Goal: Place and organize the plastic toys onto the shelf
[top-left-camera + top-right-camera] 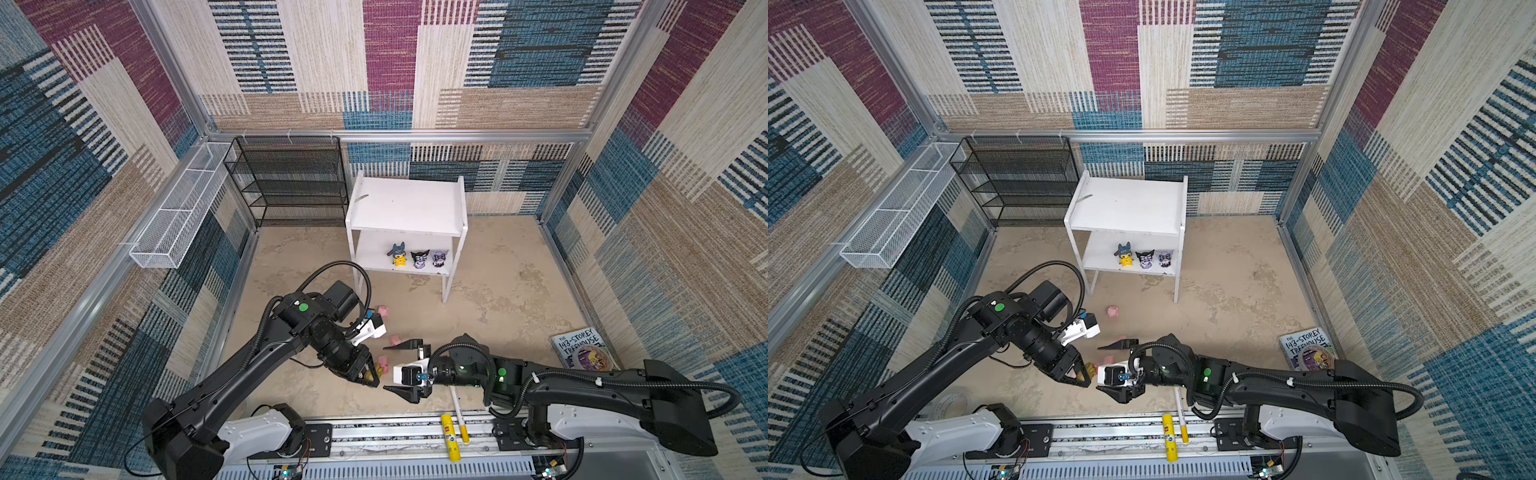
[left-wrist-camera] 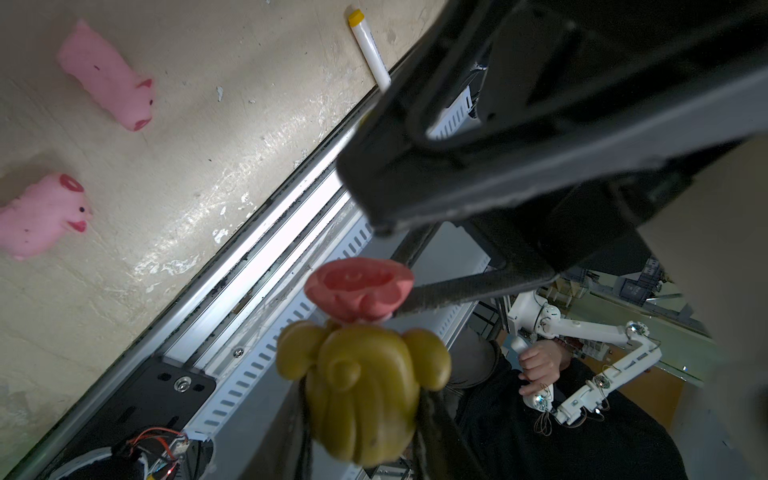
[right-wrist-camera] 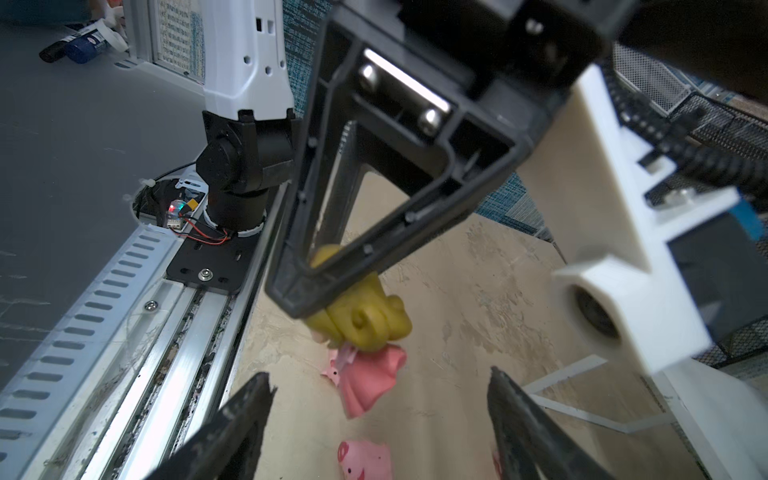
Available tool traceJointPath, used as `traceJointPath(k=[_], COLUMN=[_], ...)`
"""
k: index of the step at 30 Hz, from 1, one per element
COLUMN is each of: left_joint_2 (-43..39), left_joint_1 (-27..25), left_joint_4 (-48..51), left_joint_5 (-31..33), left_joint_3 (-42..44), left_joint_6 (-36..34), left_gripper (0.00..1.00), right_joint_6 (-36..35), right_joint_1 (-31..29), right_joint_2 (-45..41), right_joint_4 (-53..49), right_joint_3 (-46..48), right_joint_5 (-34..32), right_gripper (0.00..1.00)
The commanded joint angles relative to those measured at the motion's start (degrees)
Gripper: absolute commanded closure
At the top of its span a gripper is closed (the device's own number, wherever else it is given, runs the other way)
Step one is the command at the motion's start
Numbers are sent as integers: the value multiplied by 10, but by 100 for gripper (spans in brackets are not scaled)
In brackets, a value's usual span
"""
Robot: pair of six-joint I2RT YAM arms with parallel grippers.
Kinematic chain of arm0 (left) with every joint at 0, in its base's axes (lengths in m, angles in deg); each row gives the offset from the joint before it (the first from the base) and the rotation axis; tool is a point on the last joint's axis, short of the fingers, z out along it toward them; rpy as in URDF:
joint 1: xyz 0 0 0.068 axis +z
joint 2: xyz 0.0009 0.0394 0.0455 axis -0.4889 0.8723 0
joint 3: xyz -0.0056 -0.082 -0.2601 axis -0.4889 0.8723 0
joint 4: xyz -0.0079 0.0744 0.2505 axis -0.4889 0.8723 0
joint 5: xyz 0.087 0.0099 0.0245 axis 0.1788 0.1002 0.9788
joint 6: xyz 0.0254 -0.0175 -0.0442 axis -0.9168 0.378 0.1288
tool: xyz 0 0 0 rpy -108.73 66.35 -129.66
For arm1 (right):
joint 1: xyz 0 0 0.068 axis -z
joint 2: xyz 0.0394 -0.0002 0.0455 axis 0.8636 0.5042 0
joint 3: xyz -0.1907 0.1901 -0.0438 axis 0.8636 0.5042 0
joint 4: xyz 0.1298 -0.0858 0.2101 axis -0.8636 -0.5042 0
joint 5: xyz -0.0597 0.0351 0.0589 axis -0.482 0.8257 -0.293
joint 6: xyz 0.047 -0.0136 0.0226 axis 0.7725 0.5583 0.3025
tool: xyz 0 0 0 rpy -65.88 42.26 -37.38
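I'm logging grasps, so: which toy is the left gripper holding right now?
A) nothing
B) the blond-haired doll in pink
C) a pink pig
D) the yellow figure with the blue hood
B: the left gripper is shut on the blond-haired doll, clamping its yellow hair, while three pink pigs lie on the table and the yellow hooded figure stands on the lower board of the shelf.

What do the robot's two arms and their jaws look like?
The left arm and the right arm are both black, with white base housings and round green dots on the joints. Ribbed black cable hoses loop along each. A white block carries each wrist camera. The jaws are black triangular frames tapering to points.
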Motion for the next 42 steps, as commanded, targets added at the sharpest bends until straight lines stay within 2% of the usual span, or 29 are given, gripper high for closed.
traceJointPath(k=[1,4,13,22,26,28,32,37,42], left_joint_2=[-2,-5,-6,0,10,11,11,4,-52], left_joint_1=[0,0,0,0,0,0,0,5,16], left_joint_4=[10,9,10,9,10,10,9,0,-74], left_joint_5=[-3,2,1,6,16,24,43,70,151], left_joint_3=[1,2,2,-1,-11,-19,-38,-49,-24], left_joint_6=[-16,-15,-16,-14,-16,-21,-29,-35,-26], left_gripper=[70,70,70,69,58,49,41,36,33], right_joint_6=[-32,-41,-42,-36,-22,1,62,178,315], right_joint_1=[-7,-12,-15,-18,-18,-17,-17,1,50], right_joint_2=[18,30,42,43,47,53,60,60,24], right_joint_4=[-14,-32,-60,-57,-60,-60,-37,1,40], right_joint_3=[-23,-39,-58,-62,-63,-63,-52,-29,14], right_joint_5=[1,-6,-15,-16,-6,-2,4,8,56], right_gripper=[25,38,61,72,76,77,78,78,78])
